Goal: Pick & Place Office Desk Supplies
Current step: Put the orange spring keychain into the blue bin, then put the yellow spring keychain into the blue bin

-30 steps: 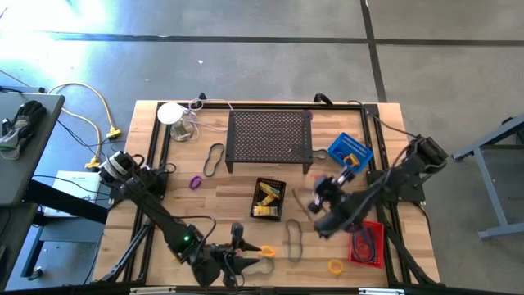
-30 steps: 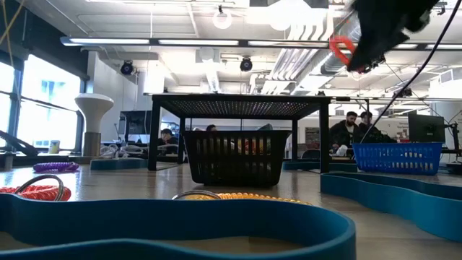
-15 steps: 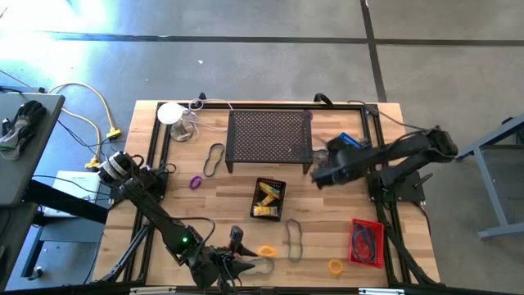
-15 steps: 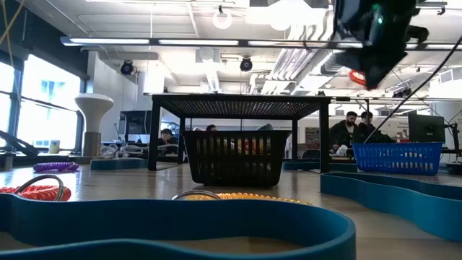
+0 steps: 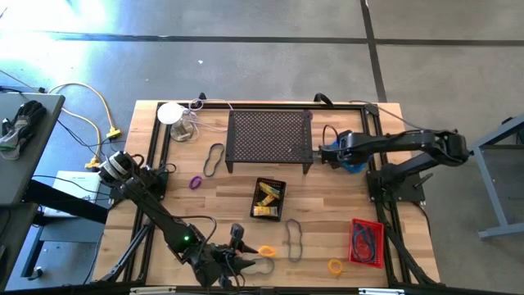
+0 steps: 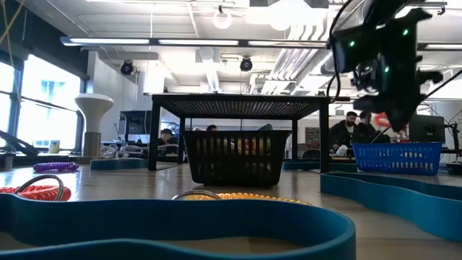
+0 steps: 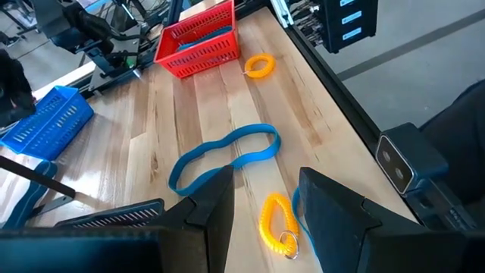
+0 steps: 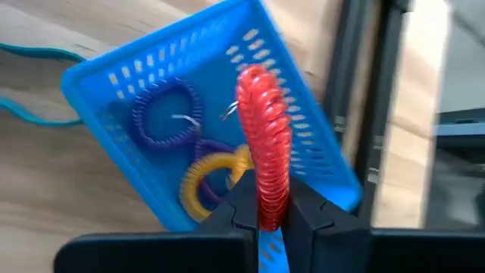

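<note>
Over on the left, the left gripper [image 5: 233, 264] hangs well above the near edge of the table with its fingers parted and nothing between them, poised right beside an orange coil ring [image 7: 276, 222] and a blue rubber-band loop [image 7: 221, 158] lying on the wood. Nothing is gripped there, so that arm reads as waiting. Moving along the middle, the black mesh basket [image 5: 268, 199] holds the yellow packets [image 5: 265, 201], with the black perforated stand [image 5: 269, 138] just beyond it on the far side. Now the action: to the right of the stand, the right gripper [image 8: 261, 208] is clenched on a red coil ring [image 8: 265, 163], carried upright above the blue basket [image 8: 121, 68], where a purple ring [image 8: 165, 114] and a yellow ring [image 8: 208, 178] already lie. The step in hand looks like the drop. To do it well, centre the ring over the basket's open floor rather than its near rim, come down close enough that the springy coil won't bounce out, then release cleanly and lift straight up so a finger doesn't snag a loop. Further right and nearer, the red basket [image 5: 367, 242] holds bands, and a yellow ring [image 5: 335, 266] on the table left of it is not yet collected.
</note>
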Controlling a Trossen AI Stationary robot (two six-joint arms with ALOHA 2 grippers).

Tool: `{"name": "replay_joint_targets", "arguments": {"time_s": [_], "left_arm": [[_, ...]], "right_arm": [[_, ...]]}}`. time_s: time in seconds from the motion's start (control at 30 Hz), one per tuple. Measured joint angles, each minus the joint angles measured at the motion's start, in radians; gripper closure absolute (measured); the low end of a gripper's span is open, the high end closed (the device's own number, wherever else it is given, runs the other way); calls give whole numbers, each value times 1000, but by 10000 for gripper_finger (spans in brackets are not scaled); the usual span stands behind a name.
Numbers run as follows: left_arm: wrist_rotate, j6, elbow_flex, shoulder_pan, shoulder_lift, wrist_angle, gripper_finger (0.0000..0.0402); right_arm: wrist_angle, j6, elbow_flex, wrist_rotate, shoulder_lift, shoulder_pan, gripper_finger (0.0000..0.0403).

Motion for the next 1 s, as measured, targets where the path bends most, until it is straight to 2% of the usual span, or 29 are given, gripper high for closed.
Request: {"name": "replay_joint_targets", "arguments": {"time_s": [0.13,0.43,0.6,0.7,0.83,0.93,1.0], "left_arm": [[0,0,0,0,0,0,259],[0,0,0,0,0,0,259],[-1,0,0,0,0,0,259],[-1,2,0,0,0,0,259],[-1,2,0,7,0,0,259],[-2,-5,0,11,0,0,259],[-2,-11,0,11,0,0,259]], "right_arm": [[53,-73,-30,-22,17,-42,361],[53,-148,-29,-46,17,-61,271],[38,-231,-29,73,7,-52,230],[38,-293,-28,164,-15,-14,215],[34,-301,-12,172,-68,65,206],[36,-318,9,116,-117,162,204],[61,-318,19,20,-143,237,204]]}}
